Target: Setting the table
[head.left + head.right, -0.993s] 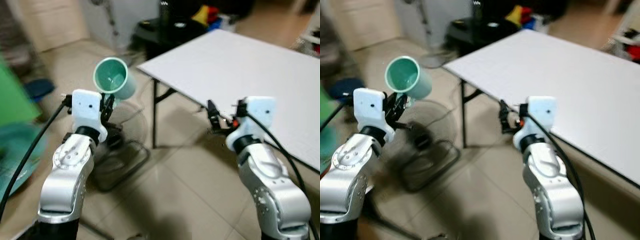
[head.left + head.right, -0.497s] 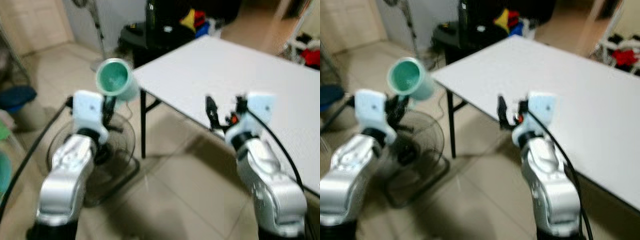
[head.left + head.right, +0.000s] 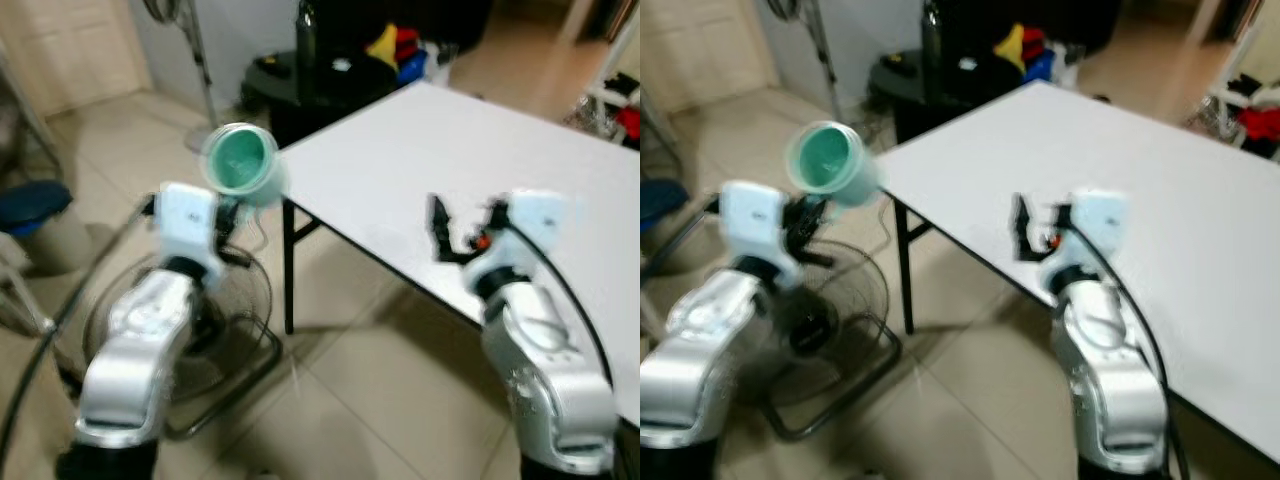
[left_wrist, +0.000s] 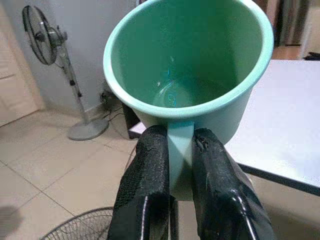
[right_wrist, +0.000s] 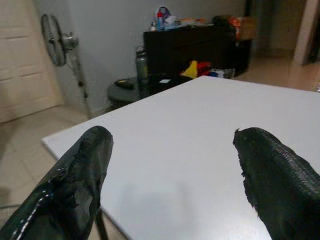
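While the left hand (image 4: 172, 200) pinches the handle of a mint-green cup (image 4: 190, 65) between its two black fingers (image 4: 147, 170), the cup is held up in the air, tipped with its empty mouth toward the camera, just off the near corner of the white counter (image 3: 440, 150). The right hand (image 5: 175, 175) hangs over the counter's edge with its fingers spread wide and nothing between them. A floor fan (image 3: 210, 330) lies on the tiles below the left arm.

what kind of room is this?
Probably a lived-in home room: tiled floor, a white folding table, a standing fan by the wall, and a dark cabinet with clutter on top.
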### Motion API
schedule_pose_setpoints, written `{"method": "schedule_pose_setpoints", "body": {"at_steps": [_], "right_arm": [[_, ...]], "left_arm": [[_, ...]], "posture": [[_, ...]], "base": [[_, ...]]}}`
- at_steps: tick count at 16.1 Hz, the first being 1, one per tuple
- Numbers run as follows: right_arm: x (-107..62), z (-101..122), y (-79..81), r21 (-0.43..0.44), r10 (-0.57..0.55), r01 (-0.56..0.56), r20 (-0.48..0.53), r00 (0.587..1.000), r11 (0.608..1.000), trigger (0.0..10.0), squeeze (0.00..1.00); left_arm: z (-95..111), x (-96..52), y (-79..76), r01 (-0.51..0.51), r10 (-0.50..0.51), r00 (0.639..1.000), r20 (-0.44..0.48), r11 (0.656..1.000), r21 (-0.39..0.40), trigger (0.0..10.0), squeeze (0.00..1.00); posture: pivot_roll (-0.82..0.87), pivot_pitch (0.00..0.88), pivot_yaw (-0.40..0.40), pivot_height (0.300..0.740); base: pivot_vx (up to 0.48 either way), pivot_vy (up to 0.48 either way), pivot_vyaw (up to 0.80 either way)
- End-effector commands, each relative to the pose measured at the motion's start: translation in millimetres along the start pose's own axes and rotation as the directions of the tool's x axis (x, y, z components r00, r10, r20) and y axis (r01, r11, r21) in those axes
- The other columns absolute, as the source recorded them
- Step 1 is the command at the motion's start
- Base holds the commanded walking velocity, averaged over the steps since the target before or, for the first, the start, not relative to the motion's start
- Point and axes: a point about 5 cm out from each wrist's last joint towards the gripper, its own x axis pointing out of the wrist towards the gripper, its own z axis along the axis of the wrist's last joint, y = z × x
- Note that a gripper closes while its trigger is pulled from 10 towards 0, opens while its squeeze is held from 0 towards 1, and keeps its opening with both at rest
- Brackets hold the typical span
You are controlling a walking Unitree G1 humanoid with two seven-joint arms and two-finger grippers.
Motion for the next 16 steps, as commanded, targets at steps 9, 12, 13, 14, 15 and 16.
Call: {"method": "schedule_pose_setpoints", "body": {"at_steps": [9,12,13,14,15,16], "right_arm": [[-2.3,0,-9.9,-0.021,-0.015,0.014,-0.007,1.0,1.0,10.0,0.0],[-2.0,0,-13.0,-0.01,-0.029,0.029,-0.014,0.999,1.0,10.0,0.0],[-3.3,0,-14.9,-0.019,-0.037,0.037,-0.015,0.999,0.999,10.0,0.0],[-5.2,0,-16.5,-0.025,-0.041,0.04,-0.017,0.999,0.999,10.0,0.0],[-5.6,-1,-17.4,-0.025,-0.046,0.046,-0.021,0.999,0.999,10.0,0.0],[-5.1,-1,-17.6,-0.025,-0.047,0.046,-0.022,0.999,0.999,10.0,0.0]], "left_arm": [[1,-0.7,-5.8,0.033,-0.033,0.999,0.004,0.999,0.027,10.0,0.0],[0,-2.7,0.7,0.024,-0.024,1.0,0.001,0.998,0.051,10.0,0.0],[-2,-2.5,1.2,0.017,-0.017,1.0,-0.005,0.999,0.05,10.0,0.0],[-1,-2.2,-0.7,0.021,-0.021,1.0,-0.004,0.999,0.044,10.0,0.0],[-1,-2.1,-2.0,0.024,-0.024,1.0,-0.002,0.999,0.042,10.0,0.0],[-2,-1.8,-2.3,0.025,-0.025,1.0,-0.003,0.999,0.041,10.0,0.0]], "posture": [[0.09,0.0,0.036,0.74],[0.08,0.0,0.032,0.74],[0.08,0.0,0.033,0.74],[0.08,0.0,0.029,0.74],[0.07,0.0,0.027,0.74],[0.07,0.0,0.028,0.74]], "base": [[0.374,0.0,0.0],[0.365,0.0,0.0],[0.368,0.0,0.0],[0.364,0.0,0.0],[0.368,0.0,0.0],[0.364,0.0,0.0]]}}
